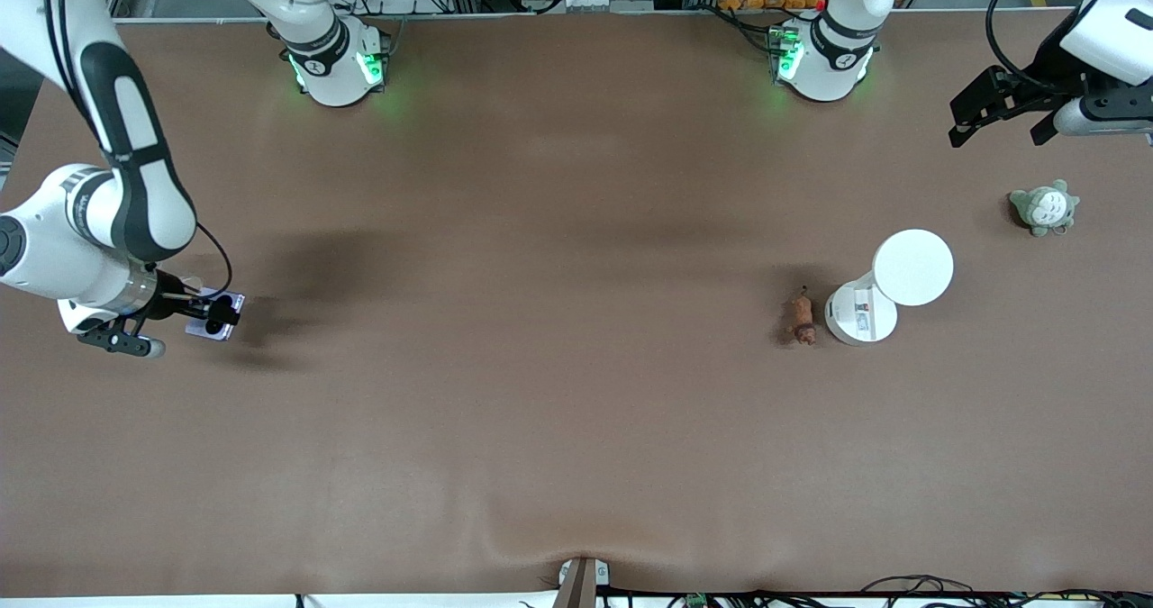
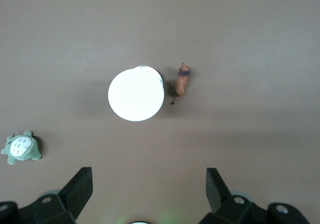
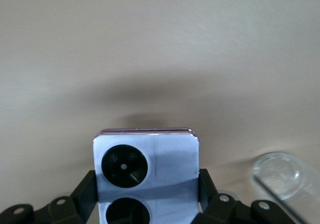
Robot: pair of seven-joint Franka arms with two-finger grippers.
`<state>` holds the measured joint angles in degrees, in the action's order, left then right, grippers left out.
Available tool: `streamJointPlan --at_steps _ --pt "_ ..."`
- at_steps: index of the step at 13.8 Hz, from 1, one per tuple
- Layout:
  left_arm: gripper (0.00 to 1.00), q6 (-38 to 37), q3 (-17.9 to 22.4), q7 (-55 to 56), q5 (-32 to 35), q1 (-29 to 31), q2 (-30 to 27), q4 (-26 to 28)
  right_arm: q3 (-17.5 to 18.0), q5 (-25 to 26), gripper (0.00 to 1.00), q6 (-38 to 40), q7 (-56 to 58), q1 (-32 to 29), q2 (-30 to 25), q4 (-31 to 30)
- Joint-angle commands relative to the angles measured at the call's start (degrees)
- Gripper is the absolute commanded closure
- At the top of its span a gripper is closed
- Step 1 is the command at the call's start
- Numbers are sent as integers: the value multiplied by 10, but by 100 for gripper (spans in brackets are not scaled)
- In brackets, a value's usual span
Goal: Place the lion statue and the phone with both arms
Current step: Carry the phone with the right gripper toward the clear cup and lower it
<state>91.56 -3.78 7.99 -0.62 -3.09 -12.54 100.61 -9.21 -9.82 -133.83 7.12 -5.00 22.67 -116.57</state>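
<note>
Phone gripped at one end, lion lying free at the other.
The right gripper (image 1: 212,315) clamps the phone (image 1: 216,314) over the surface (image 1: 540,365) at the right arm's end. The left gripper (image 1: 1004,122) hangs open, well apart from the lion (image 1: 801,317), which lies just beside a white stand (image 1: 887,293).

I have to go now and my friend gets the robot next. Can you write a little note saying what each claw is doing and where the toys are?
Right gripper: shut on the phone, at the right arm's end of the table.
Left gripper: open, empty, hanging over the left arm's end.
Lion statue: lying on the table beside the white canister, untouched.
Done: phone grasped.
Left: place the phone; pick up and place the lion statue.
</note>
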Motion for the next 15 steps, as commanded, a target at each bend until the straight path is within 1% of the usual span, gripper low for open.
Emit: streamJointPlan --at_steps 1,3,4,6,7,12,13,14,15 --pt "0 -1 -1 -8 11 -3 4 -8 15 9 100 -6 0 -10 -3 -19" --pt "0 -1 -2 -8 11 -4 4 -7 14 10 100 -13 -7 -11 -8 -38" --pt "0 -2 -2 -8 11 -4 4 -7 14 10 100 -30 -7 -12 -9 -56" --pt "0 -4 -2 -8 11 -4 4 -6 14 10 100 -89 -6 -11 -24 -109" --pt "0 -4 -2 -8 11 -4 4 -6 14 10 100 -93 -6 -11 -30 -120" --pt "0 -5 -2 -8 11 -3 4 -7 14 10 100 -100 -4 -12 -30 -133" --pt "0 -5 -2 -9 11 -3 4 -8 14 10 63 -100 -4 -12 -30 -135" --pt "0 -5 -2 -9 11 -2 5 -8 14 10 1 -98 -8 -12 -30 -135" --pt "0 -4 -2 -9 10 -1 8 -9 14 10 0 -94 -7 -12 -29 -134"
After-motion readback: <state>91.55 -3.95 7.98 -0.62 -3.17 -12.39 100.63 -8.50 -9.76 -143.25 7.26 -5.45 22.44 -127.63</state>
